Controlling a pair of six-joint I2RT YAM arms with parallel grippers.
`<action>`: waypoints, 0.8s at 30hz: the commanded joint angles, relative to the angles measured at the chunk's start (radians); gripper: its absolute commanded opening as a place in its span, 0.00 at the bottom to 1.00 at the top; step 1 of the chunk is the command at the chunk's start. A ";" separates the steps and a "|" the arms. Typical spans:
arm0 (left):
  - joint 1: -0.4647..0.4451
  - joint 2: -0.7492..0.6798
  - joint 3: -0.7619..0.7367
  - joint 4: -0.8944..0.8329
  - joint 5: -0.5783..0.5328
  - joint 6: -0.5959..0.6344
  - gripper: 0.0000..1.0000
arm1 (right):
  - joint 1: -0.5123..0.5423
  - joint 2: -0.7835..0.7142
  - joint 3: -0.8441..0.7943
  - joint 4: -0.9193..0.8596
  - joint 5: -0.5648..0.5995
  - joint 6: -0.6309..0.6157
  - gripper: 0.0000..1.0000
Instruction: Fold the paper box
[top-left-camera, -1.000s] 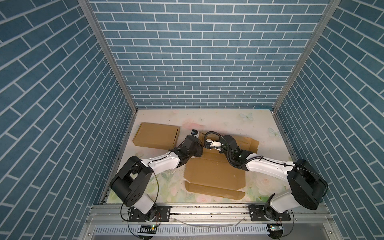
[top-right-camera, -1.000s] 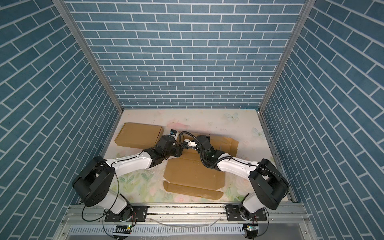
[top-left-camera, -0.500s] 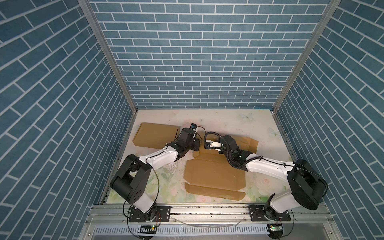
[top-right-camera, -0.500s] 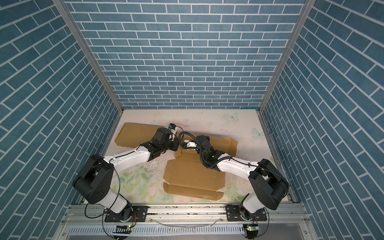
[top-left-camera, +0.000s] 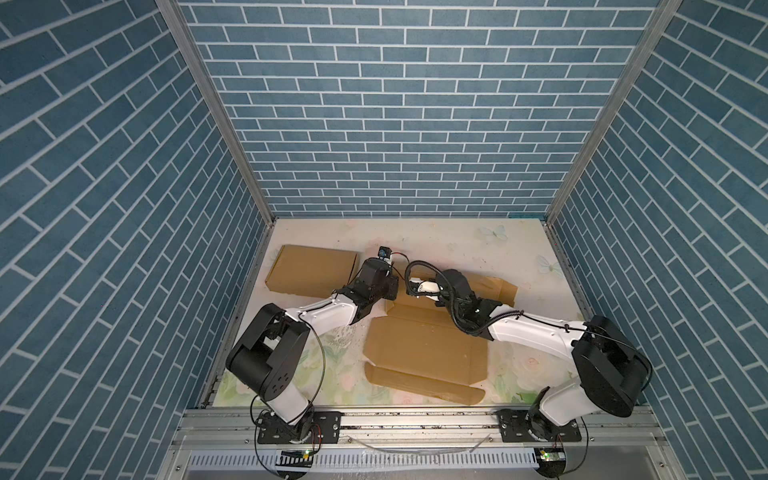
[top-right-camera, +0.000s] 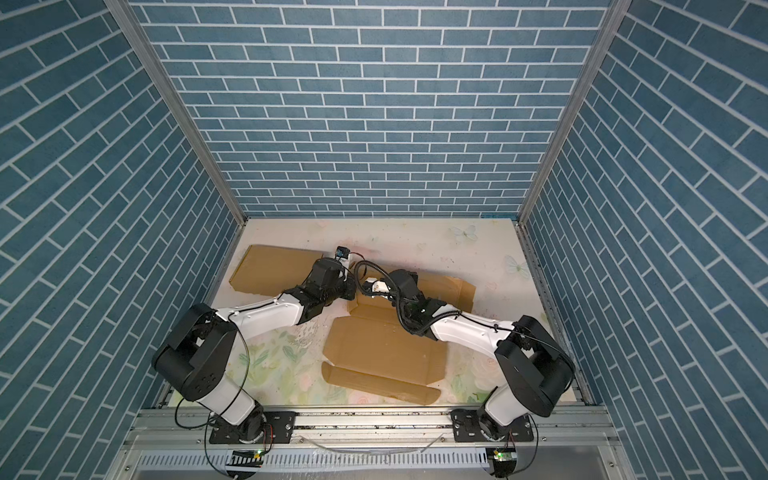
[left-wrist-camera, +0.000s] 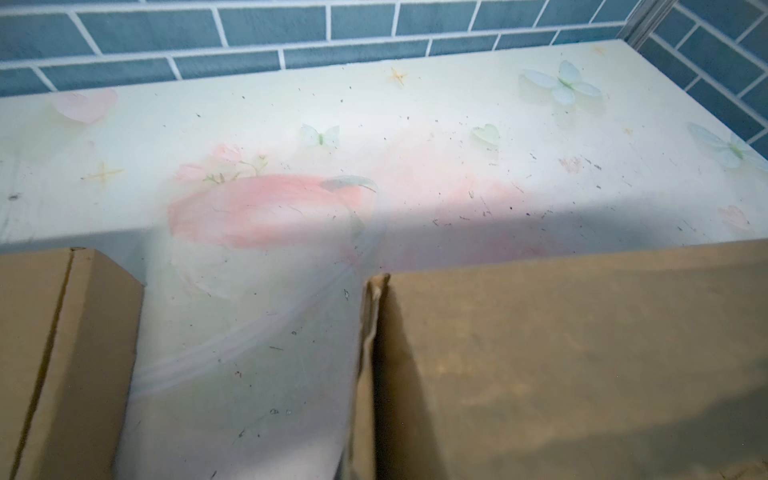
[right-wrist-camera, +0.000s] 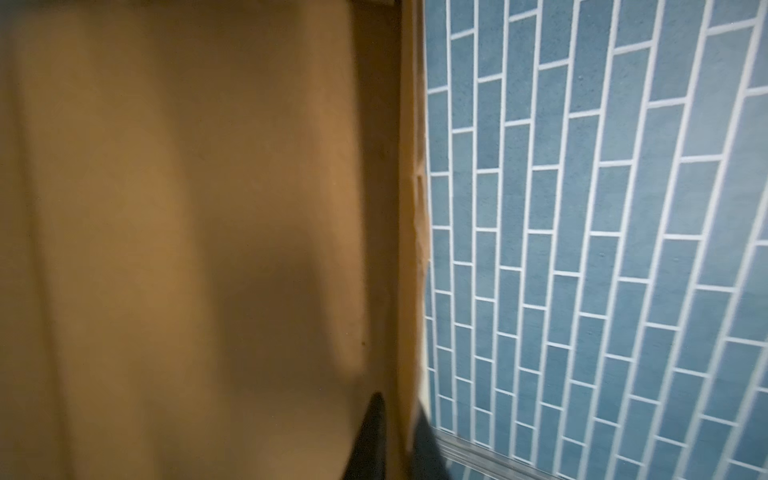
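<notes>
The paper box (top-left-camera: 424, 353) (top-right-camera: 382, 349) lies mostly flat in the middle of the table, brown cardboard with its back flap (top-left-camera: 494, 286) raised. Both grippers meet at that flap's left end. My left gripper (top-left-camera: 392, 286) (top-right-camera: 351, 289) is shut there. The left wrist view shows no fingers, only the flap's edge (left-wrist-camera: 370, 332) running straight in to where they sit. My right gripper (right-wrist-camera: 399, 440) (top-left-camera: 411, 289) has its two dark fingers slightly apart on either side of the cardboard (right-wrist-camera: 187, 228) edge.
A second, folded cardboard box (top-left-camera: 311, 270) (top-right-camera: 270, 270) (left-wrist-camera: 54, 353) rests at the back left, close beside the left arm. Blue brick walls (top-left-camera: 395, 124) close in three sides. A metal rail (top-left-camera: 415, 419) runs along the front.
My left gripper swung back from the box's left side to the flap's left end and closed. The right gripper's fingers loosened on the flap.
</notes>
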 joint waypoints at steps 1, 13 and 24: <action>-0.019 -0.008 -0.097 0.177 -0.086 0.008 0.00 | 0.001 -0.039 0.088 -0.203 -0.172 0.226 0.37; -0.130 -0.009 -0.281 0.548 -0.403 0.134 0.00 | -0.156 -0.304 0.128 -0.460 -0.653 0.930 0.61; -0.209 0.042 -0.387 0.769 -0.530 0.207 0.00 | -0.398 -0.343 0.220 -0.875 -0.499 1.719 0.53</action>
